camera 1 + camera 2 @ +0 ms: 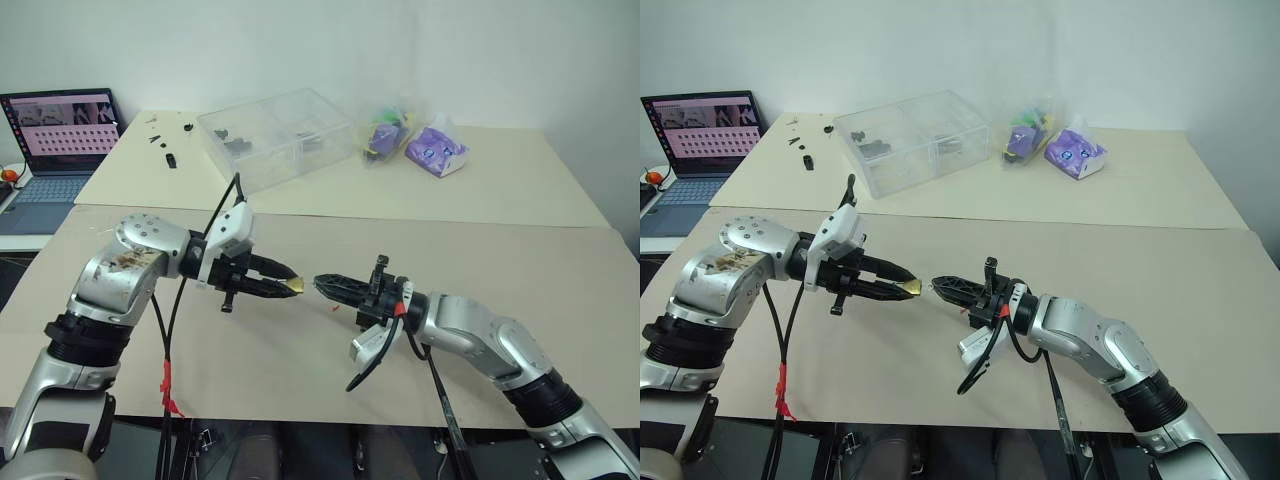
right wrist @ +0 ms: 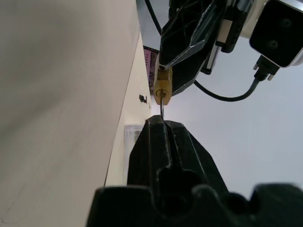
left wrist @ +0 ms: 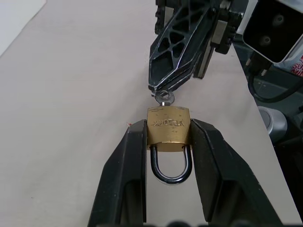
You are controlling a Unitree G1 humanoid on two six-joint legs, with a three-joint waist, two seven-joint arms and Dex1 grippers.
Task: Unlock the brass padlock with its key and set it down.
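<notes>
Near the centre of the head-camera frame, above the tan bench (image 1: 420,240), two robot arms meet tip to tip. The left gripper (image 1: 290,285) has its jaws partly open, clamped on the brass padlock (image 3: 168,130), shackle pointing back between the fingers. The right gripper (image 1: 322,283) has its jaws closed on the key (image 3: 164,98) seated in the padlock's keyhole.

Gold-coloured padlock (image 3: 168,130) with a dark silvery loop, silver key (image 3: 164,98), black grippers. Beige table (image 1: 520,270); at eleven o'clock a clear plastic box (image 1: 277,135), at one o'clock purple-printed bags (image 1: 436,150).
</notes>
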